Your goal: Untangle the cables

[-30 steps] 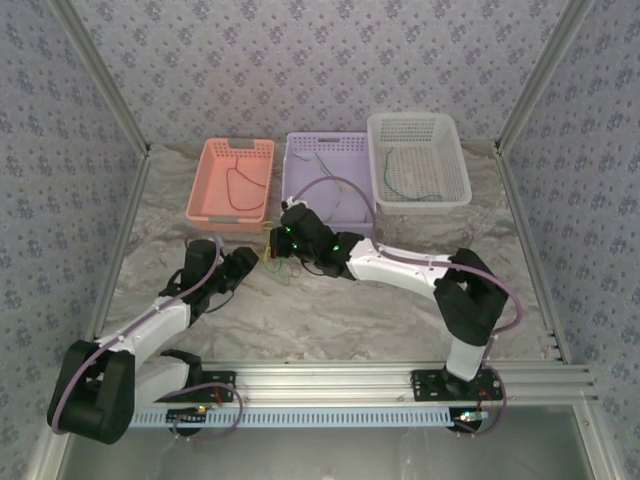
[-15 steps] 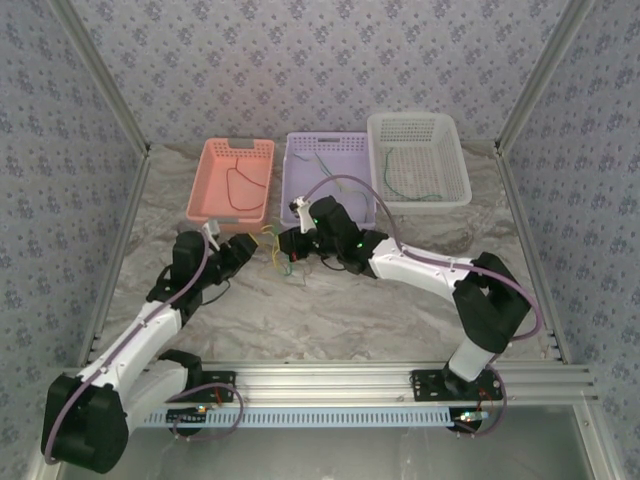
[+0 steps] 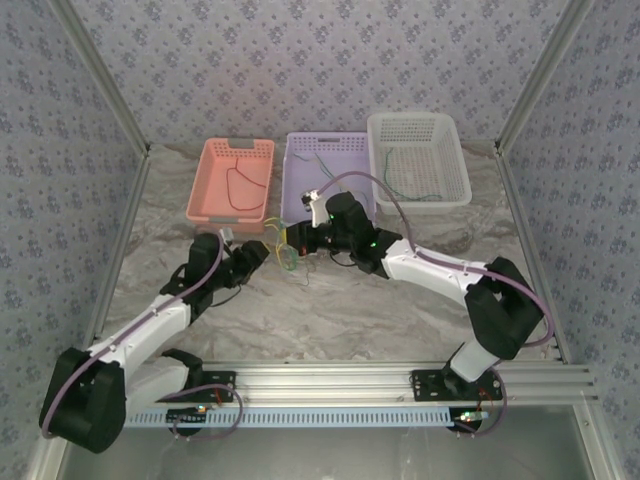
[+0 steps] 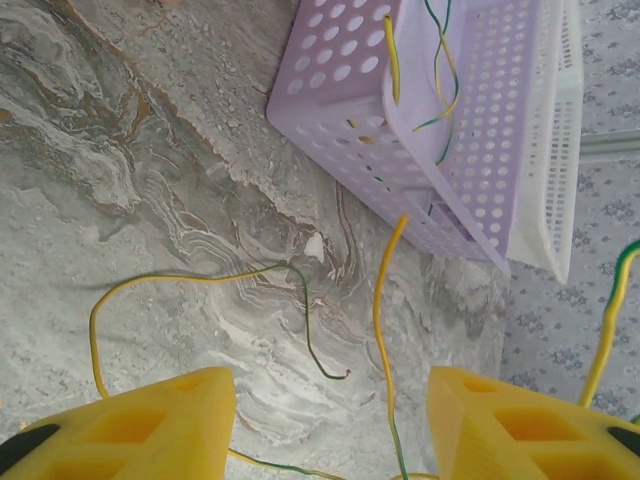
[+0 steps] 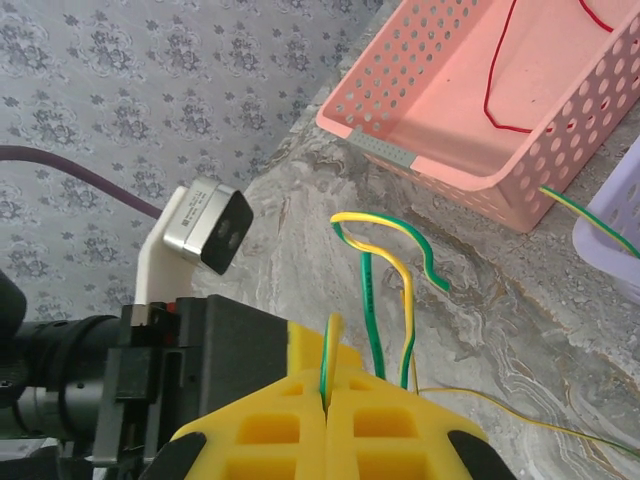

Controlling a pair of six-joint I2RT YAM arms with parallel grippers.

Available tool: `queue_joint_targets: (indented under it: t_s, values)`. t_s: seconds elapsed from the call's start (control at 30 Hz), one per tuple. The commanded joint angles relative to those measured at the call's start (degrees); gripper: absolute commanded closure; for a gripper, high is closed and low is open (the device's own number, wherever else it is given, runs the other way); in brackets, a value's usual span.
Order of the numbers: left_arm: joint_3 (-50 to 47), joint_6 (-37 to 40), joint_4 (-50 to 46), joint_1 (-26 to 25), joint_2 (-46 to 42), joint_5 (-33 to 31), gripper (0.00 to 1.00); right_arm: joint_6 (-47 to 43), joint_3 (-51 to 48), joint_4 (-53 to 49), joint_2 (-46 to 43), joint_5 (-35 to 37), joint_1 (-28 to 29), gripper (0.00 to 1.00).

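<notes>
My right claw (image 5: pixel 327 385) is clamped shut on a yellow-green wire (image 5: pixel 372 290), which loops up out of the closed tips. Over the last second this arm has risen a little, lifting the wire. My left claw (image 4: pixel 330 400) has followed in beside the bundle and stands half open, gripping nothing, with loose strands (image 4: pixel 378 310) lying on the desk between its fingers. I judge the tangle is stretched but not yet freed. The left claw needs a strand to pull against.
</notes>
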Motion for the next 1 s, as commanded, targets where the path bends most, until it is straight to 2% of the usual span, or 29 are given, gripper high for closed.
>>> queue_joint_targets:
  t_s: [0.0, 0.07, 0.17, 0.23, 0.33, 0.4, 0.53, 0.67, 0.73, 0.87, 0.97]
  values:
    - [-1.68, -2.74, 3.64, -2.20, -2.75, -2.36, 0.47, 2.28, -0.88, 1.62, -2.83, 0.04, -1.01, 1.00]
    - [-1.52, -1.69, 1.00, -5.66, -6.32, -4.82, 0.49, 3.73, -0.89, 0.62, -3.61, 2.33, -1.85, 1.00]
    - [-0.53, 2.25, -8.21, -12.80, -12.58, -13.06, 0.55, 8.03, -0.63, -0.57, -3.93, 5.55, -3.51, 1.00]
    - [-2.88, 2.88, -10.15, -16.56, -17.05, -17.38, 0.56, 10.86, 0.11, -1.82, -3.73, 7.63, -4.13, 1.00]
    - [-8.44, 6.05, -4.88, -21.74, -22.83, -21.46, 0.55, 14.37, 2.13, -4.92, -3.13, 11.02, -4.10, 1.00]
    - [-10.33, 10.40, -1.30, -24.86, -23.86, -23.83, 0.50, 17.04, 3.55, -7.18, -2.94, 13.62, -3.80, 1.00]
    - [-12.00, 20.77, 7.24, -30.69, -20.66, -29.41, 0.38, 21.87, 7.21, -12.84, -3.16, 18.17, -2.54, 1.00]
    - [-10.23, 29.26, 14.56, -34.82, -13.60, -33.45, 0.26, 25.23, 13.45, -21.25, -3.64, 24.00, -0.30, 1.00]
    - [-8.41, 31.96, 17.29, -36.05, -9.29, -34.69, 0.23, 26.73, 15.30, -23.67, -3.64, 25.83, 0.70, 1.00]
    - [-4.77, 37.75, 23.32, -39.66, -0.75, -42.47, 0.17, 30.37, 17.22, -25.31, -3.55, 27.75, 2.29, 1.00]
    - [-1.75, 40.97, 25.51, -40.53, 3.74, -46.73, 0.13, 31.84, 17.58, -25.82, -3.86, 28.81, 3.43, 1.00]
